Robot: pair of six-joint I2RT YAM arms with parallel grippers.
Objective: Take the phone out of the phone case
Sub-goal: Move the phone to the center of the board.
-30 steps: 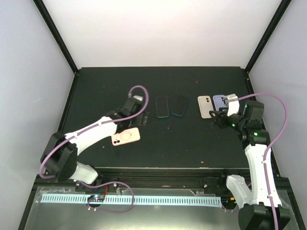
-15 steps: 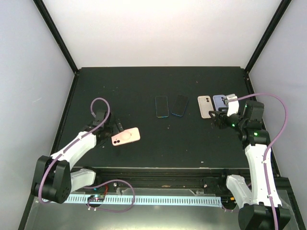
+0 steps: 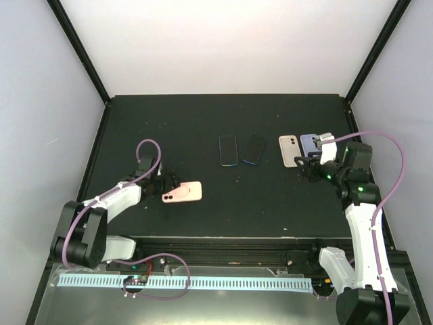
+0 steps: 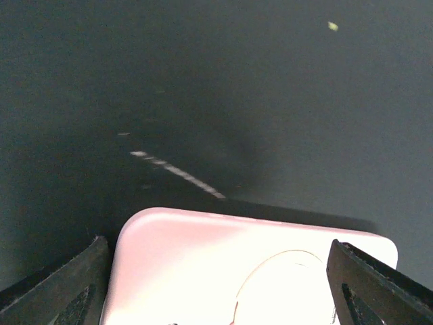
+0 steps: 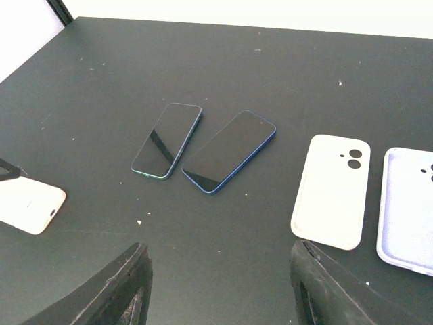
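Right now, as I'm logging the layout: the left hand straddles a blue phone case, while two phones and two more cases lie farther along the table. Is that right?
No: the phone case the left hand straddles is pink, not blue, as the left wrist view shows. Otherwise right: a teal phone, a blue phone, a white case and a lilac case lie farther along the table.

White arm links (image 3: 115, 196) w/ black joints, purple cables (image 3: 404, 162), black jaws, green LEDs (image 3: 360, 188) on right arm

Cased phone (image 3: 183, 191) front-left on table (image 3: 169, 122); two phones (image 3: 228, 149) side by side centre; two cases (image 3: 289, 150) right
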